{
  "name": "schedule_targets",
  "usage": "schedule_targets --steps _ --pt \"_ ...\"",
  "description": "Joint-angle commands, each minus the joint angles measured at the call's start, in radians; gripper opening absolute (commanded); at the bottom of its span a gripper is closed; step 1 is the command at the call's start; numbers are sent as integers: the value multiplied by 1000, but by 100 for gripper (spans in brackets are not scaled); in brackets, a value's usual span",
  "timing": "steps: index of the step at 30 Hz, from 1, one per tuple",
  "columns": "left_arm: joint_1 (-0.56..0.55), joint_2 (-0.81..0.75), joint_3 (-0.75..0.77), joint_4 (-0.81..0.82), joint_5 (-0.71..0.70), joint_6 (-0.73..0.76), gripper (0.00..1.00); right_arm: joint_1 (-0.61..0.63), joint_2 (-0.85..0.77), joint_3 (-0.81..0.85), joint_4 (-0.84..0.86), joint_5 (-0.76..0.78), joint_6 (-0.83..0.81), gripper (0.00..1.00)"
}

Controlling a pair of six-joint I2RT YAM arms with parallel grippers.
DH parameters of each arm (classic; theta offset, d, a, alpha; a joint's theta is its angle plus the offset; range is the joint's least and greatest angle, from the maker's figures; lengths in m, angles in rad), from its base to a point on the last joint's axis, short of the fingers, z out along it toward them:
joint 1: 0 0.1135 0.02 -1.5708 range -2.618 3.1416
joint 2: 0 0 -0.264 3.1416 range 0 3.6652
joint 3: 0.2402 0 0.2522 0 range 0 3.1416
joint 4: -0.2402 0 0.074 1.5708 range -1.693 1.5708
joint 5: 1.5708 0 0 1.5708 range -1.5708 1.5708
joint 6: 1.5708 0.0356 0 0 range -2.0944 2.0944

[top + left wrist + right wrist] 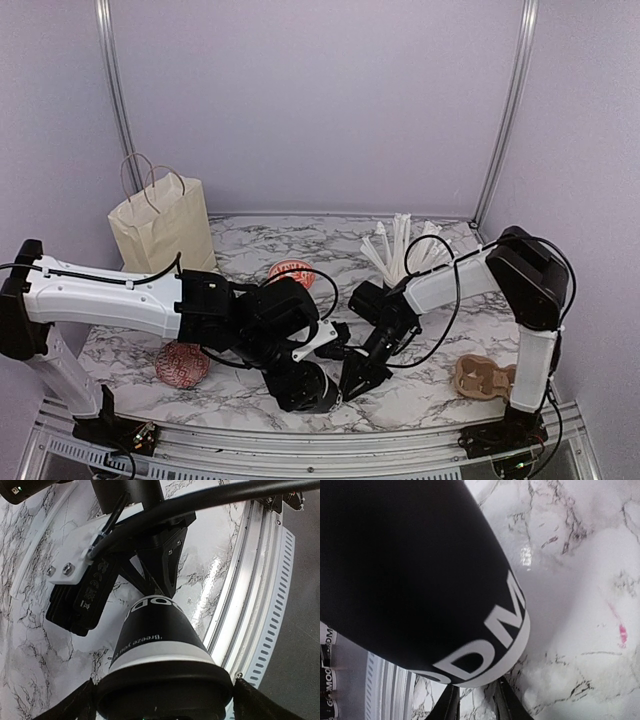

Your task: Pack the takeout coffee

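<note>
The takeout coffee (pixel 305 388) is a black paper cup (pixel 155 630) with white print, and its black lid (pixel 165 690) is on. It lies tilted near the table's front edge. My left gripper (pixel 162 700) is open around the lid, one finger on each side. My right gripper (pixel 350 385) meets the cup's base from the right. In the right wrist view the cup (pixel 410 570) fills the upper left of the frame. The right gripper (pixel 477 700) has its two fingers close together at the base rim, with the tips hidden behind it.
A brown paper bag (pixel 160 230) stands at the back left. Red-and-white bowls lie at centre (pixel 292 271) and front left (pixel 182 364). A cup of white straws (pixel 400 250) stands at the back right. A cardboard cup carrier (pixel 485 377) lies at the front right. The metal table rail (pixel 250 605) is close by.
</note>
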Motion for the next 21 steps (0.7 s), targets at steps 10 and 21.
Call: schedule_targets --steps 10,21 --pt "-5 13 33 7 -98 44 99 -14 77 46 100 26 126 25" --pt "-4 -232 -53 50 -552 -10 99 -77 -135 4 73 52 -13 68"
